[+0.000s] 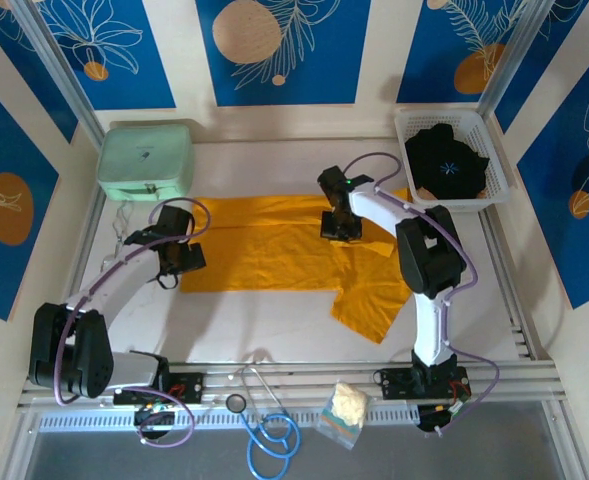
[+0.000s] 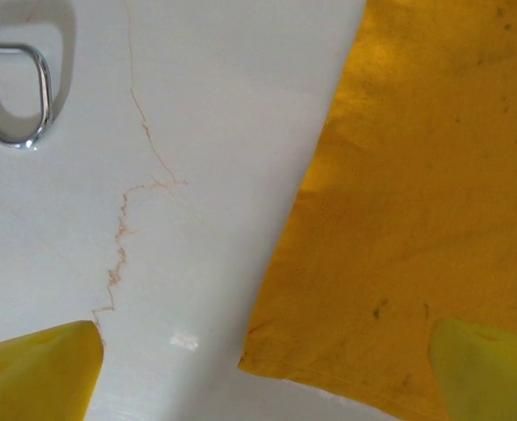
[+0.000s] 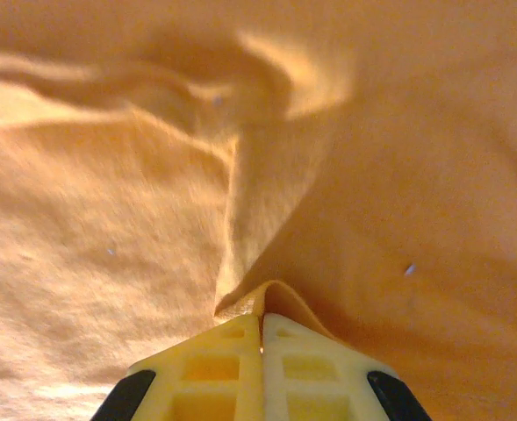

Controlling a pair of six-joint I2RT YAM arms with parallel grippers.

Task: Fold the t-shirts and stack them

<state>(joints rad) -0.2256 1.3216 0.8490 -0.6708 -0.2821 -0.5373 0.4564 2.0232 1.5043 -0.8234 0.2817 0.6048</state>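
Observation:
The orange-yellow t-shirt point(image 1: 274, 245) lies spread across the middle of the table, one sleeve point(image 1: 374, 305) trailing toward the front right. My right gripper point(image 1: 340, 228) is down on its right half. In the right wrist view it point(image 3: 262, 316) is shut, with a raised fold of the orange-yellow cloth point(image 3: 267, 294) pinched between the tips. My left gripper point(image 1: 179, 260) hovers at the shirt's left edge. It point(image 2: 265, 340) is open, its fingers point(image 2: 43, 373) straddling the shirt's near corner point(image 2: 258, 351) with nothing gripped. The black t-shirt point(image 1: 446, 160) with a light-blue starburst lies bunched in the basket.
A white basket point(image 1: 494, 190) stands at the back right and a mint-green case point(image 1: 146, 160) at the back left. A metal loop point(image 2: 17, 96) lies on the table left of the shirt. A blue stethoscope point(image 1: 271, 435) and a pale-yellow packet point(image 1: 342, 408) lie on the front rail.

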